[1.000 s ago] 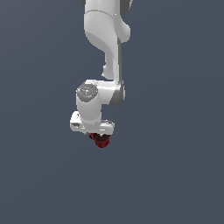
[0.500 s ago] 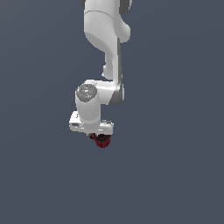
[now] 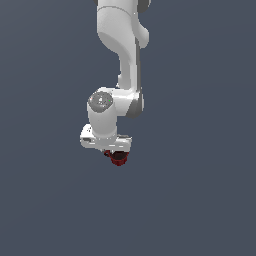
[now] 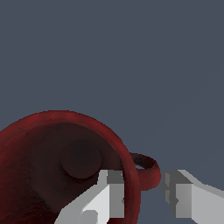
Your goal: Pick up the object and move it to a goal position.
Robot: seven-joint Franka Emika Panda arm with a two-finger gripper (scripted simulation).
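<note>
- The white Panda arm (image 3: 122,60) reaches down from the top of the exterior view, and its wrist bends so that the hand points downward over the plain slate-grey ground (image 3: 200,200).
- The gripper (image 3: 116,153) sits at the bottom of the arm, just under the round wrist joint (image 3: 101,101) with its grey cap.
- The mug (image 3: 118,158) shows in the exterior view only as a small dark red shape poking out below the white hand, near the centre of the scene; the hand covers only its back edge.
- In the wrist view the mug (image 4: 65,166) fills the lower part of the picture, its mouth open toward the camera, with a dark interior and a round bottom visible inside.
- The loop handle (image 4: 146,168) sticks out from the mug's side, toward the outer finger.
- One of the fingers (image 4: 105,199) reaches inside the mug against the wall; the other lies outside it, beside the handle.
- A small gap shows between the outer finger and the wall, so I cannot tell whether the hand is actually pinching the rim or only straddling it.
- Whether the mug touches the ground cannot be told from either view.
</note>
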